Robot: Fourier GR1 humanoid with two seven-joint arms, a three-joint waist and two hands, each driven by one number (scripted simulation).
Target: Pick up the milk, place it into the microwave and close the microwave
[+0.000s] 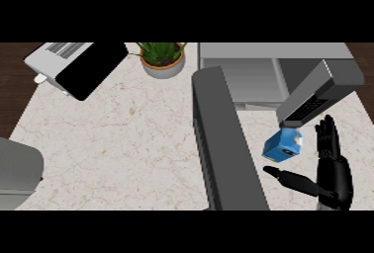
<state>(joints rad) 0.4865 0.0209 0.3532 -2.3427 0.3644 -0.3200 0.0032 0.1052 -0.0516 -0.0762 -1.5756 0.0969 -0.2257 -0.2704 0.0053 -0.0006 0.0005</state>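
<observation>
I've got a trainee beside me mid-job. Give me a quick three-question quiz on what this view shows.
1. True or false: the microwave stands with its door open.
2. Where is the blue milk carton? A) inside the microwave B) on the counter beside the right robot hand C) next to the potted plant
3. Fill in: the right robot hand's fingers are ____, curled round nothing.

Key: 1 true; 2 B; 3 straight (open). The left robot hand does not show.
</observation>
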